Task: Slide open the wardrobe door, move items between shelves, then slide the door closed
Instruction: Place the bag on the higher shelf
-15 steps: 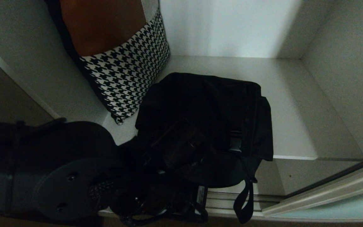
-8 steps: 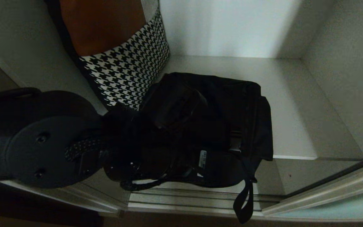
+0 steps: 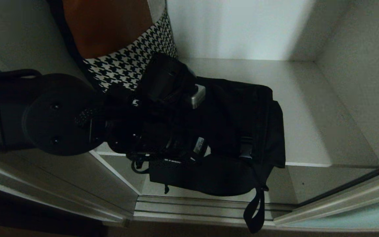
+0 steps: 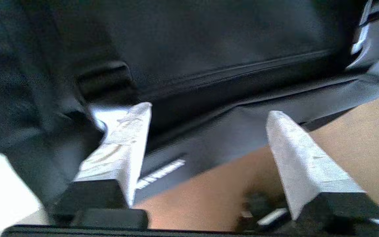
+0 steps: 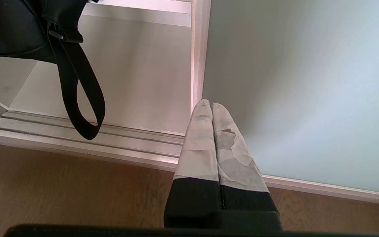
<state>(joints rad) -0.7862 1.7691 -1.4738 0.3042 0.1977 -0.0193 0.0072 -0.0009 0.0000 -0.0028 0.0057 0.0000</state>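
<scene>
Black bag (image 3: 242, 112) rests on shelf (image 3: 308, 108); left gripper (image 4: 209, 110) spread apart above it.

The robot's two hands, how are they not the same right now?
The left hand has its grey-taped fingers spread wide apart, right by the floppy black fabric bag on the white-grey shelf. The right hand has its fingers pressed together, low near the wooden floor, holding nothing. Both have grey-taped fingers.
</scene>
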